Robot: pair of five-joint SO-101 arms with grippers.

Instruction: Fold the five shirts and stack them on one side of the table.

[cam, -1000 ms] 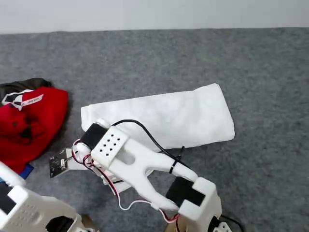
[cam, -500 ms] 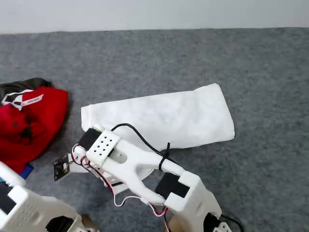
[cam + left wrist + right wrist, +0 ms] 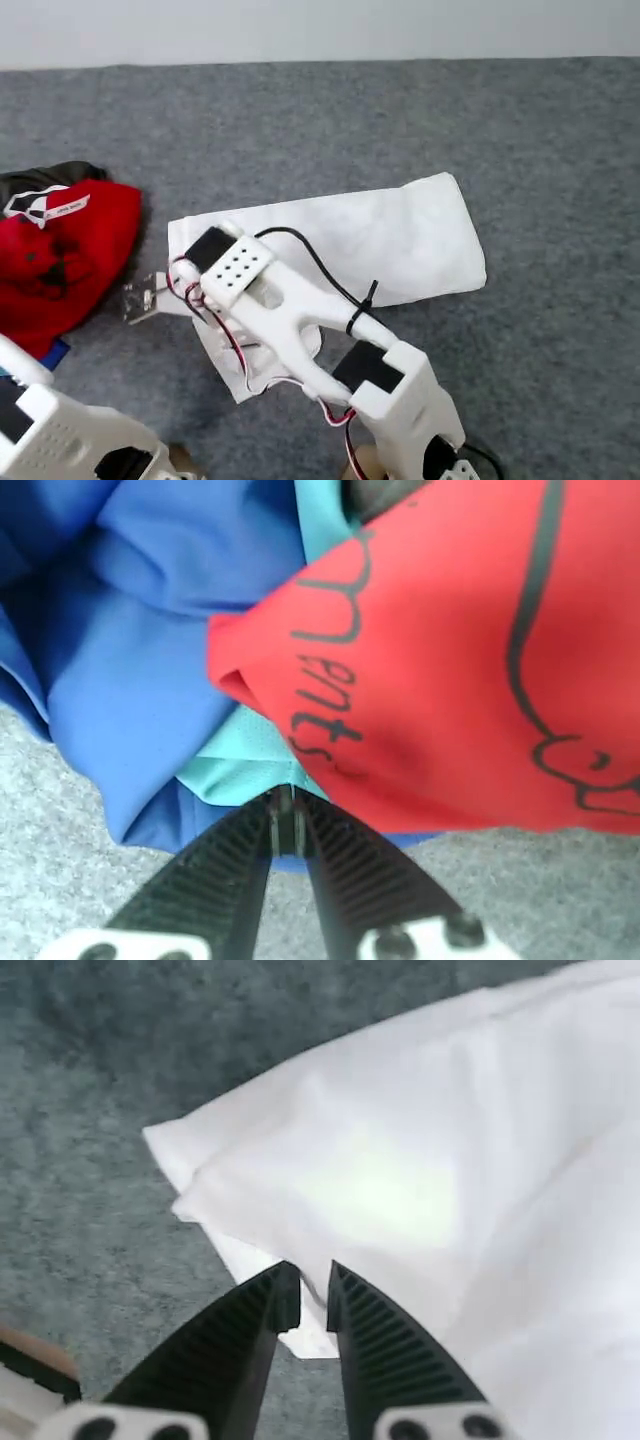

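High view: the white shirt [image 3: 380, 240] lies in the middle of the gray table [image 3: 540, 150], folded to a long band. The right arm [image 3: 290, 320] stands over its near-left end. The red shirt [image 3: 70, 250] is heaped at the left edge. To the right and behind there is much free room.

Left wrist view: the left gripper [image 3: 285, 815] has its fingers pressed together, the tips touching the edge of the teal shirt [image 3: 240, 765], which lies between the blue shirt [image 3: 130, 680] and the red one.

Right wrist view: the right gripper [image 3: 313, 1295] is slightly open over a thin corner flap of the white shirt. I judge this cloth light, soft and limp. It is best taken at corners and hems, and lifted slowly so the fold does not open.
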